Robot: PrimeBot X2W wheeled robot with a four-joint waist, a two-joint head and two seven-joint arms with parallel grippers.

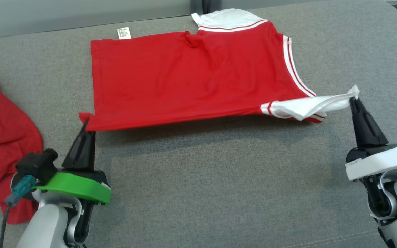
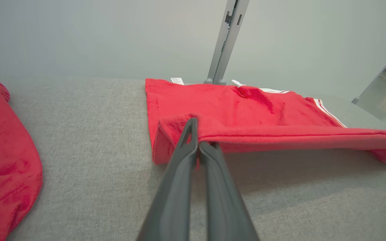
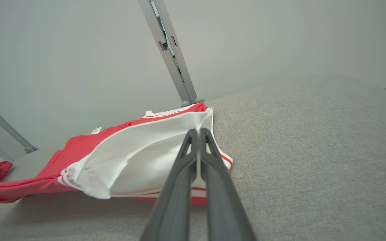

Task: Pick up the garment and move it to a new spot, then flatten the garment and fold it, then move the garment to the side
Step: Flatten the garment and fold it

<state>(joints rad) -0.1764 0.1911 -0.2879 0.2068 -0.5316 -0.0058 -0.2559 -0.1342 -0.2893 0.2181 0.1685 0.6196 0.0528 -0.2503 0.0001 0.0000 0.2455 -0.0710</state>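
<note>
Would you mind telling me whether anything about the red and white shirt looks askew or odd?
Yes: the shirt is not flat. Its near edge hangs lifted between the left gripper, shut on the red hem corner, and the right gripper, shut on the crumpled white sleeve. A label sticks out at the far edge.

Lab (felt-covered table [image 1: 198,193], bare partitions [image 3: 62,50])
</note>
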